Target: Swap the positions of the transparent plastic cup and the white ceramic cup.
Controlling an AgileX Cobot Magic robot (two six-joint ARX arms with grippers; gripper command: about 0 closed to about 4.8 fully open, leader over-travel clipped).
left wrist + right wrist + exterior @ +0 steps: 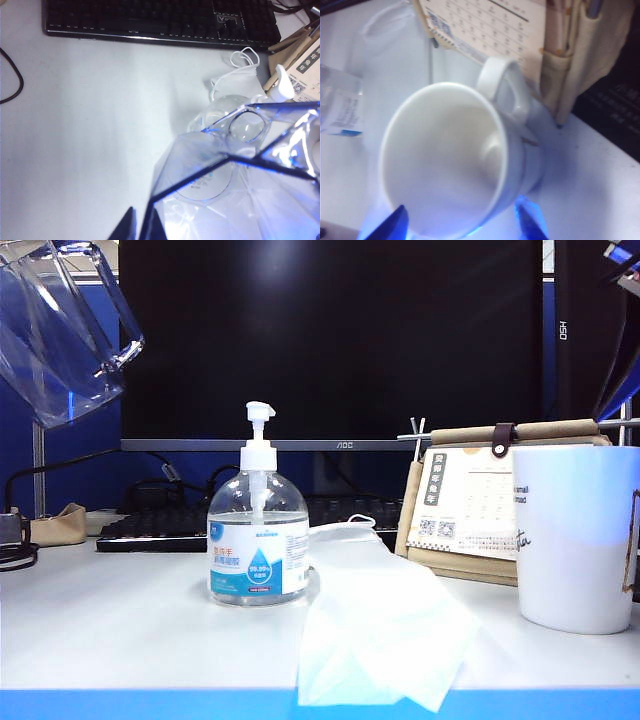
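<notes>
The left claw (pixel 142 225), clamped on the transparent plastic cup (pixel 60 335), holds it tilted high above the tabletop (pixel 120 620) at far left. At far right the white ceramic cup (pixel 578 538) stands upright, mouth up, below the part-open fingers of the right claw (pixel 462 222).

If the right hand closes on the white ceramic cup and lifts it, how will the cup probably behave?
The white ceramic cup looks thick-walled and glazed, so probably stiff, rather heavy, and slippery. The part-open right hand nears its rim; the wide round body may rotate or slide in a two-finger grip. Being ceramic, it would likely chip if dropped.
</notes>
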